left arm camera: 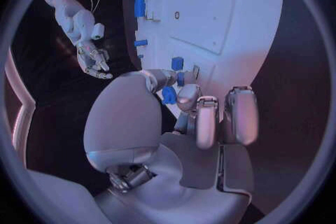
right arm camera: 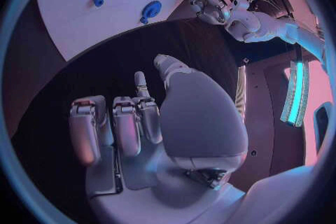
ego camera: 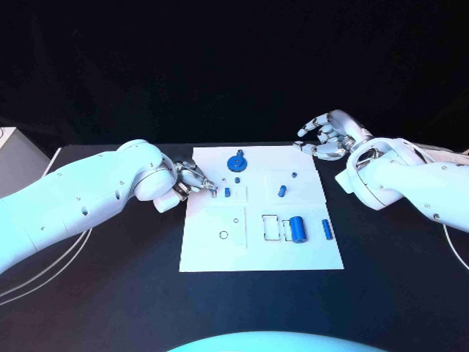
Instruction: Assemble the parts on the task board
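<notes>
The white task board (ego camera: 261,242) lies mid-table. On it sit a round blue part (ego camera: 237,163) near the far edge, small blue parts (ego camera: 227,193) (ego camera: 281,191), and a blue cylinder (ego camera: 297,229) beside a slim blue bar (ego camera: 327,229). My left hand (ego camera: 193,180) hovers at the board's left edge, fingers bent, its fingertips (ego camera: 209,190) close to the small part (left arm camera: 176,63). A blue patch (left arm camera: 168,95) shows between thumb and fingertip; I cannot tell whether it is held. My right hand (ego camera: 327,136) hovers off the board's far right corner, fingers loosely bent and apart, holding nothing (right arm camera: 133,123).
A ring mark (ego camera: 223,235) and an outlined slot (ego camera: 270,227) sit on the near half of the board. A white box (ego camera: 4,158) stands at the table's far left. Cables (ego camera: 45,268) trail beside the left arm. Black table surrounds the board.
</notes>
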Robot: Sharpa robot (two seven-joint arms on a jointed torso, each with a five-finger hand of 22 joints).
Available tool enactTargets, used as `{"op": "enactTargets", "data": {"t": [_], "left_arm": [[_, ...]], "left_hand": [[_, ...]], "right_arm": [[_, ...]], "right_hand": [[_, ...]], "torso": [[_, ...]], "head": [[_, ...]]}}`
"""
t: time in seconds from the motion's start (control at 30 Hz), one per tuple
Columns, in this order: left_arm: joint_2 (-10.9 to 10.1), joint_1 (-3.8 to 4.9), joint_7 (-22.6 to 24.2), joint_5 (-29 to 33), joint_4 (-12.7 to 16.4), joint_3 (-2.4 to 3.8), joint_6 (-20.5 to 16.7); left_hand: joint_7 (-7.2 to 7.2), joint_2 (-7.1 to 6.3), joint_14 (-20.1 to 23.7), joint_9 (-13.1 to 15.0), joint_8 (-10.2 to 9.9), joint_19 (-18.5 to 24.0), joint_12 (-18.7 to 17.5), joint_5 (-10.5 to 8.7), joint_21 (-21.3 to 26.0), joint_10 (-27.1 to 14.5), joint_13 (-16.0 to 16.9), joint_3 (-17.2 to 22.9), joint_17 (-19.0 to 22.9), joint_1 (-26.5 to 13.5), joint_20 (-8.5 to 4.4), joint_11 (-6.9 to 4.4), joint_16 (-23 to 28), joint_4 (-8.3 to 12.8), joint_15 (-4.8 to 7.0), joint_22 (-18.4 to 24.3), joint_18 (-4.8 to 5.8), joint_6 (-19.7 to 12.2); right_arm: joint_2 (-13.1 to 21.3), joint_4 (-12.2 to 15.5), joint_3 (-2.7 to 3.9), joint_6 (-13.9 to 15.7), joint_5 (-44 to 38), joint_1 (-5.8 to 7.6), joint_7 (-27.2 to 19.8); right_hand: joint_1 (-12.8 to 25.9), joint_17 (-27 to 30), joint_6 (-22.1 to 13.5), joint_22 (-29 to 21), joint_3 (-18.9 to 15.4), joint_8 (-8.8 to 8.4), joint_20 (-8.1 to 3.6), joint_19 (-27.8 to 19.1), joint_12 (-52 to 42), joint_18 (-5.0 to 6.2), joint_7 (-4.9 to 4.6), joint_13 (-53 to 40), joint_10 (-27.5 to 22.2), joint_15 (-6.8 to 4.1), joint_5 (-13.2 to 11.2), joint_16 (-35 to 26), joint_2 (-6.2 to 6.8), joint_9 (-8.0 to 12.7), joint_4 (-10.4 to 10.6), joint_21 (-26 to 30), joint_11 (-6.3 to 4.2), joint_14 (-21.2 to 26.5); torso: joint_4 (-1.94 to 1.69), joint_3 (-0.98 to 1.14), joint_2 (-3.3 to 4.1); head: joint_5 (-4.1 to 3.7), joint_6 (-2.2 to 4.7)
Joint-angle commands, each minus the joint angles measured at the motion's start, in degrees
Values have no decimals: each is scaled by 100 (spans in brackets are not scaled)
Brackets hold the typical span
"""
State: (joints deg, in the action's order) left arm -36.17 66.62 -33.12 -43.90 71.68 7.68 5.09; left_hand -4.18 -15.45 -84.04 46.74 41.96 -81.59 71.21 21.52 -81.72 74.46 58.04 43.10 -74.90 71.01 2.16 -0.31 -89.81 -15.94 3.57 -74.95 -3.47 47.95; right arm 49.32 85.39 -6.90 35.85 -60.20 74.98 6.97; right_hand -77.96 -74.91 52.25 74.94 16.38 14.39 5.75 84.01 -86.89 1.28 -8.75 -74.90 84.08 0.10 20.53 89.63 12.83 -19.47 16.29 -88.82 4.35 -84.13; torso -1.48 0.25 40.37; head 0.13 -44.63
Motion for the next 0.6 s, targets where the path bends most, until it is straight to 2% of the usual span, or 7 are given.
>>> {"op": "enactTargets", "data": {"t": [0.03, 0.17, 0.33, 0.47, 0.57, 0.6], "left_arm": [[10, 47, -16, 365, -27, 5, 187], [1, 103, -29, 423, -61, 6, 312], [25, 201, -71, 551, -210, 3, 685], [122, 312, -104, 537, -421, -7, 1149], [211, 384, -116, 416, -567, -36, 1444], [229, 397, -115, 375, -594, -44, 1494]], "left_hand": [[4, 17, -596, -34, -12, -18, 31, 43, -41, 49, 1, 1204, -1510, -42, -3, -7, -19, 1250, 7, -183, 3, 53], [8, 18, -596, -59, -26, -17, 38, 70, -44, 52, 8, 1221, -1510, -45, -6, -11, -19, 1296, 11, -185, 3, 71], [13, 34, -596, -101, -57, -6, 60, 118, -41, 63, 35, 1227, -1510, -69, -9, -14, -19, 1334, 15, -177, 0, 92], [26, 152, -596, -176, -127, 29, 54, 135, -19, 22, 10, 1233, -1510, -170, -7, -24, -19, 1355, 25, -141, -11, 91], [29, 341, -596, -142, -104, 104, 16, 111, 31, -98, -79, 1299, -1510, -431, -9, -36, -19, 1449, 38, -64, -34, 23], [31, 348, -596, -138, -101, 104, 15, 110, 31, -102, -82, 1304, -1510, -442, -10, -36, -19, 1455, 38, -65, -34, 19]], "right_arm": [[-7, -5, 1, -84, -59, -7, -19], [-8, -9, 1, -87, -59, -12, -18], [-9, -12, 0, -86, -59, -17, -19], [-14, -13, 0, -85, -59, -19, -21], [-21, -13, 0, -83, -60, -20, -22], [-22, -12, 0, -83, -61, -20, -23]], "right_hand": [[52, -1474, -51, 1370, 42, 26, -30, 537, -12, -84, -7, -1274, 301, -38, 33, 21, 6, -8, -7, 34, -29, -578], [51, -1473, -52, 1372, 46, 25, -30, 538, -12, -84, -7, -1274, 301, -39, 44, 21, 9, -10, -9, 32, -29, -577], [51, -1473, -52, 1372, 46, 25, -30, 538, -12, -84, -7, -1274, 301, -39, 44, 21, 9, -10, -9, 32, -29, -577], [52, -1470, -53, 1373, 48, 26, -30, 539, -18, -85, -7, -1279, 306, -39, 53, 20, 11, -12, -10, 30, -30, -577], [51, -1469, -53, 1372, 50, 26, -30, 538, -17, -85, -6, -1278, 305, -39, 59, 19, 11, -13, -11, 32, -30, -577], [50, -1469, -53, 1371, 51, 26, -30, 538, -16, -84, -6, -1277, 305, -39, 62, 19, 11, -13, -11, 33, -30, -576]], "torso": [[-5, -2, 1], [-2, -5, -1], [1, -2, -3], [-4, -6, -4], [-1, -6, 2], [1, -5, 3]], "head": [[0, 12], [7, 7], [17, 9], [14, 12], [26, 24], [28, 26]]}}
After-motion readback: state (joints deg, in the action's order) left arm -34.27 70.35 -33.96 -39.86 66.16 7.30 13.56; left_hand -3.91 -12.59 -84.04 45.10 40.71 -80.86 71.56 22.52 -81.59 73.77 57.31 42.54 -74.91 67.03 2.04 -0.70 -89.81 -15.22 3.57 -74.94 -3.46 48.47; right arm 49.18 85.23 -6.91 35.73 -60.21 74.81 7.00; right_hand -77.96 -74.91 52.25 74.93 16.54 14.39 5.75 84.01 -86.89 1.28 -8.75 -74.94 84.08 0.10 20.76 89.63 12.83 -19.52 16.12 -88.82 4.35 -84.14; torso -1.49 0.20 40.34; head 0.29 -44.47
